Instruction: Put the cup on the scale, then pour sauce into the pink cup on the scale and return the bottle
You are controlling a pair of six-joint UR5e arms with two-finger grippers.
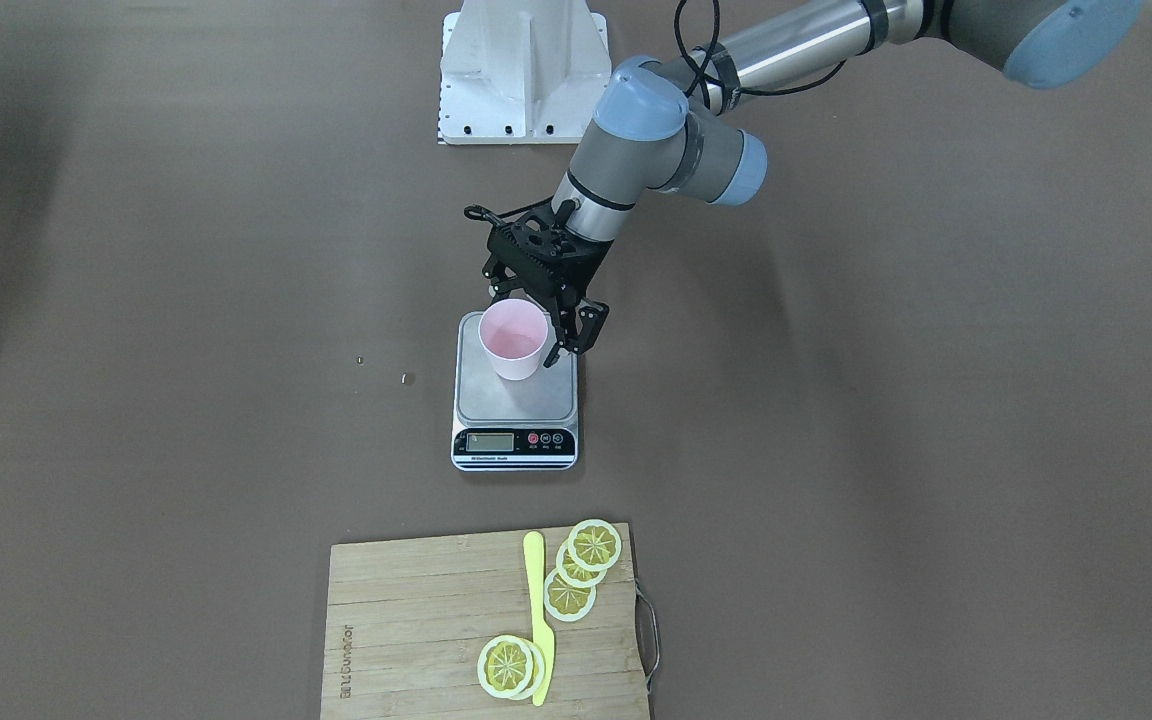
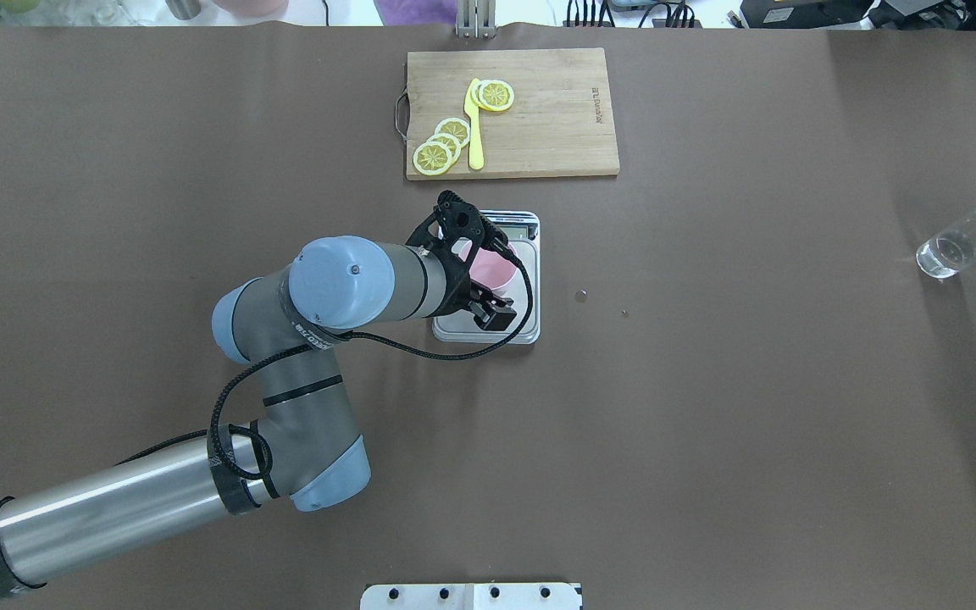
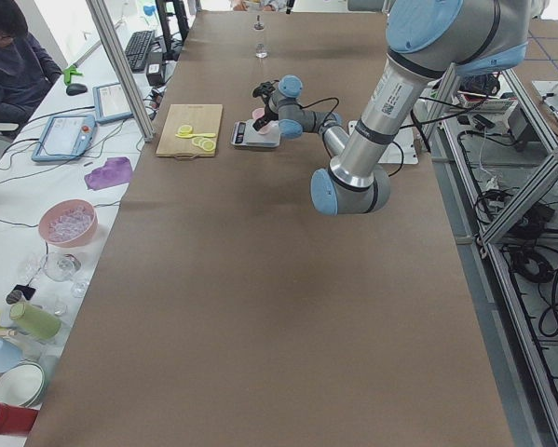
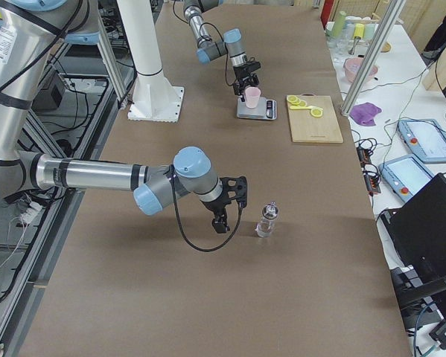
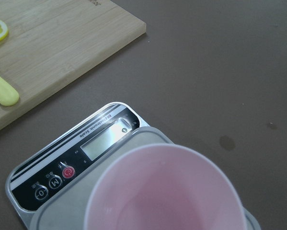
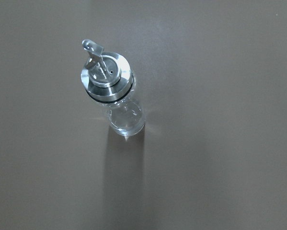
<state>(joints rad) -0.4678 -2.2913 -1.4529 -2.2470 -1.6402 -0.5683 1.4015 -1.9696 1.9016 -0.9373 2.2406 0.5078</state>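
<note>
The left fingers straddle the cup, which stands upright, mouth up, on the scale; I cannot tell whether they clamp it. It is probably light and stiff, so grip the wall. The right fingers, wide open, are near the bottle, upright on the surface, spout up. Slippery, fragile glass: grip mid-body.

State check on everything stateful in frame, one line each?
pink cup, upright on the scale, no liquid visible
scale, flat on the table, display unreadable
bottle, upright on the table, pourer on, not held
left gripper, fingers either side of the cup, grip unconfirmed
right gripper, beside the bottle, clear of it, wide open
lemon slices, cut, on the cutting board
</note>
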